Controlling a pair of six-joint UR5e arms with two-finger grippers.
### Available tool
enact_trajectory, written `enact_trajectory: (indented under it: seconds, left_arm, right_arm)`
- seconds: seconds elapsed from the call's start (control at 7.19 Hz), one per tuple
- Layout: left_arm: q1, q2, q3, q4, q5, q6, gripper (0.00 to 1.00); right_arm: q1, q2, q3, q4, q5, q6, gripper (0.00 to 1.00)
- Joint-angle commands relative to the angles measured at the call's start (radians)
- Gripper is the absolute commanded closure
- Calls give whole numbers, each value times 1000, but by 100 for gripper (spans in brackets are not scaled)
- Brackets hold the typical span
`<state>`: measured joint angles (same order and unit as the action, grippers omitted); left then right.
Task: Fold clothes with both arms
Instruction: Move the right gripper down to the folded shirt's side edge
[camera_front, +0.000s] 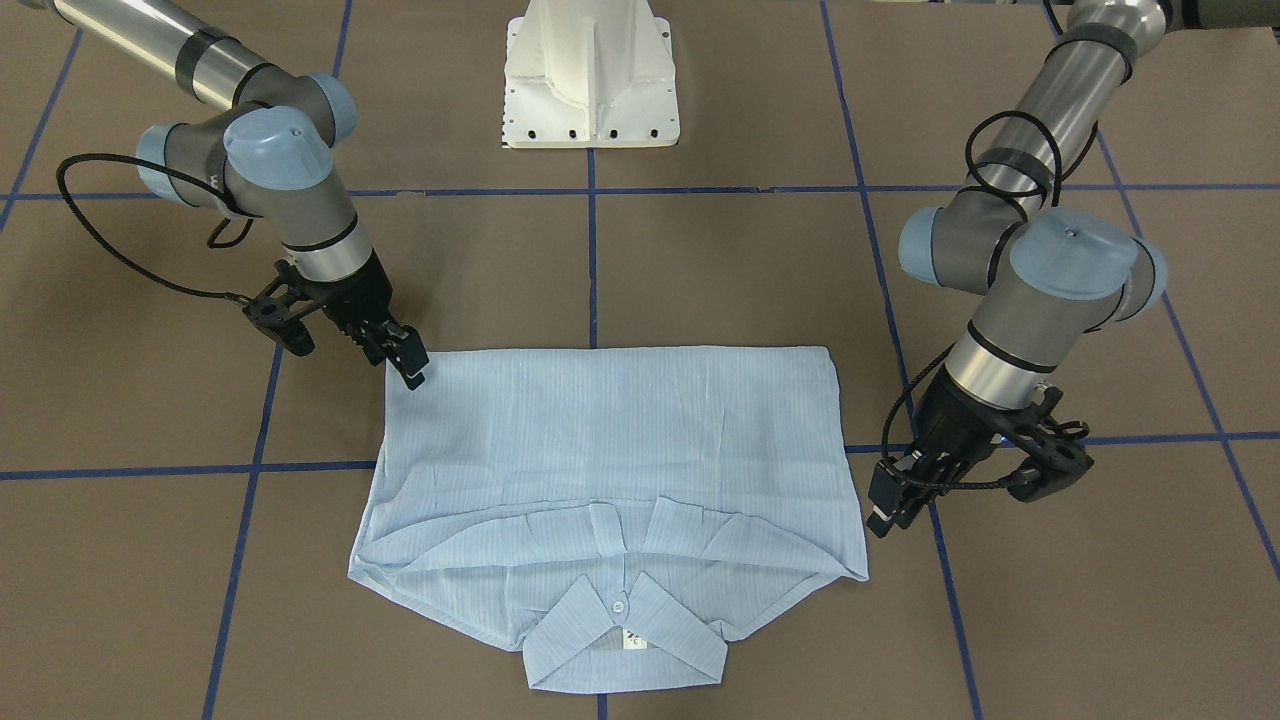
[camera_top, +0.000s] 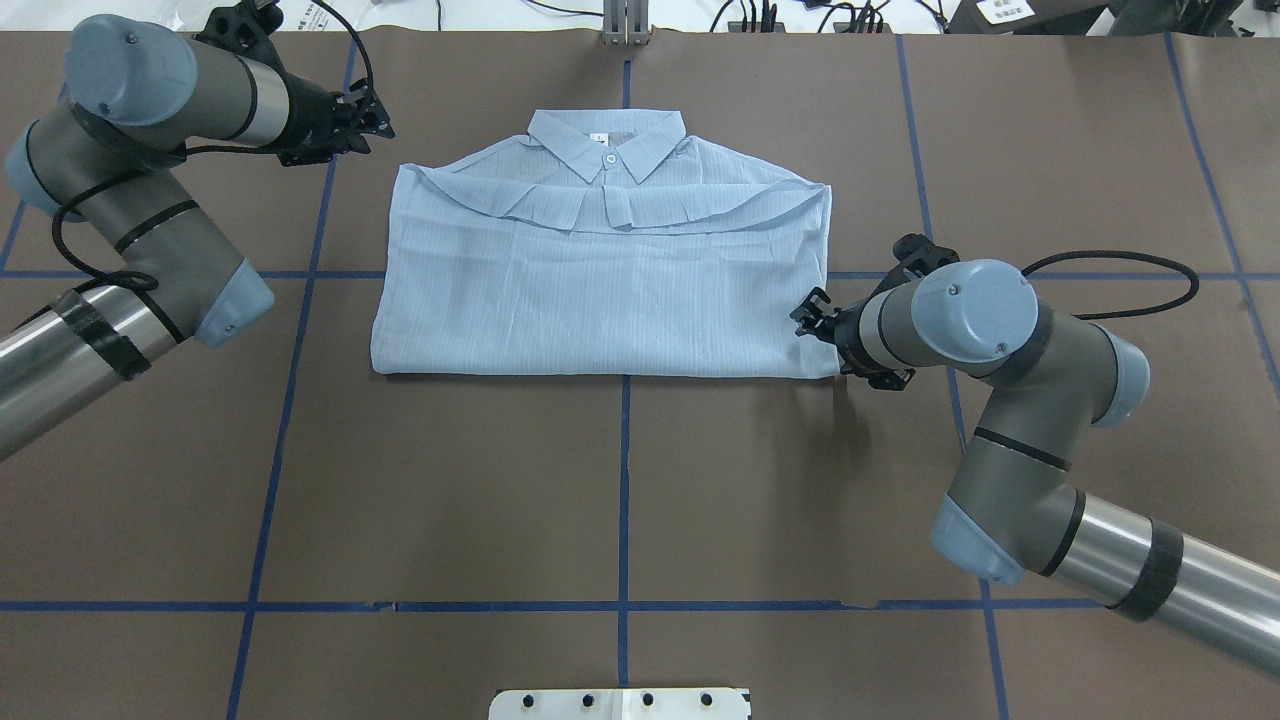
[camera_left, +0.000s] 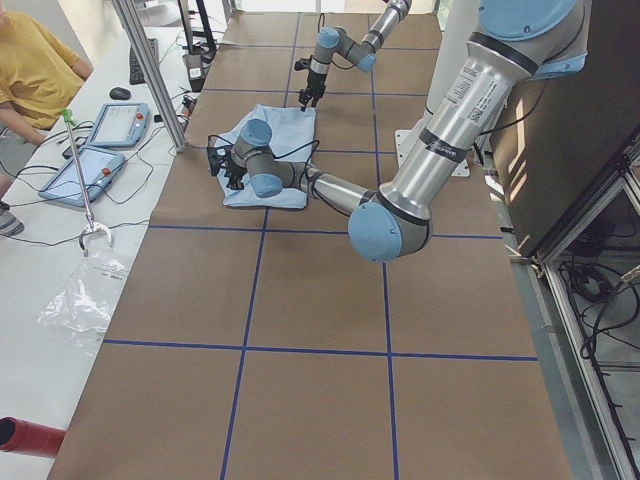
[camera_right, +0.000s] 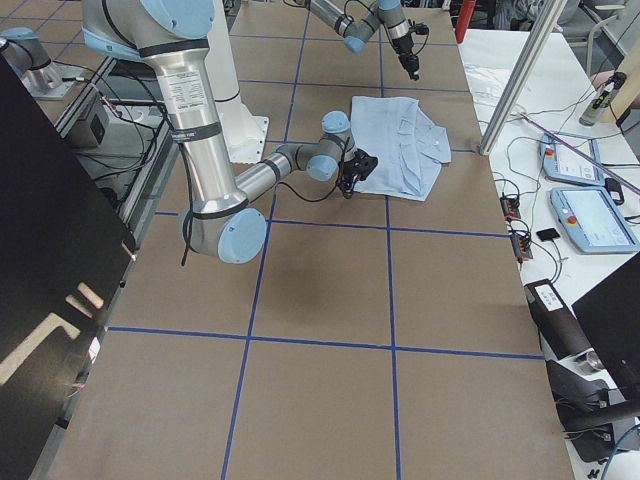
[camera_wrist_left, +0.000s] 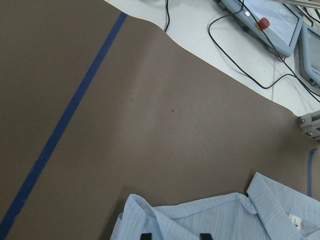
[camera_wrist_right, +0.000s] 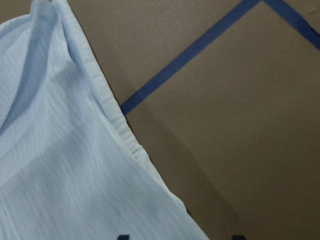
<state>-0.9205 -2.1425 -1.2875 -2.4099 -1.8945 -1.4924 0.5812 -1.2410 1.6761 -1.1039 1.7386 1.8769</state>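
The light blue striped shirt (camera_top: 600, 290) lies folded into a flat rectangle on the brown table, with its collar (camera_top: 607, 145) on the side away from the robot. It also shows in the front view (camera_front: 610, 440). My left gripper (camera_top: 380, 120) hovers just off the shirt's far left shoulder corner. In the left wrist view its fingertips (camera_wrist_left: 145, 235) stand apart, open and empty. My right gripper (camera_top: 812, 318) is at the shirt's near right corner. In the right wrist view its fingertips (camera_wrist_right: 122, 236) are spread wide over the shirt's hem edge (camera_wrist_right: 120, 130), open.
The white pedestal base (camera_front: 592, 75) stands at the robot's side of the table. Blue tape lines (camera_top: 625, 480) cross the brown surface. A metal post (camera_right: 515, 80) and teach pendants (camera_right: 580, 165) stand on the white bench beyond the collar side. A person in yellow (camera_left: 35, 60) sits there.
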Motion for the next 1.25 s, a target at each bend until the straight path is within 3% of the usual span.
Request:
enact_trajectory:
  seconds: [0.0,0.14,0.28,0.42,1.11]
  left_arm:
    - [2,1,0,0,0,-2,57]
    - [2,0,3,0,-1,-2,57]
    - [2,0,4,0,-1,0,57]
    - [2,0,5,0,0,0,57]
    - [2,7,5,0,11,1,57]
  right_arm:
    - [-9,-41,39,-1,-2,1,27]
    - [-14,-70,68,-1,-2,1,30]
    - [-20,-74,71,-1,-2,2,45]
    - [-27,-72,67,-1,-4,2,51]
    - [-40,-52,51,-4,-7,10,52]
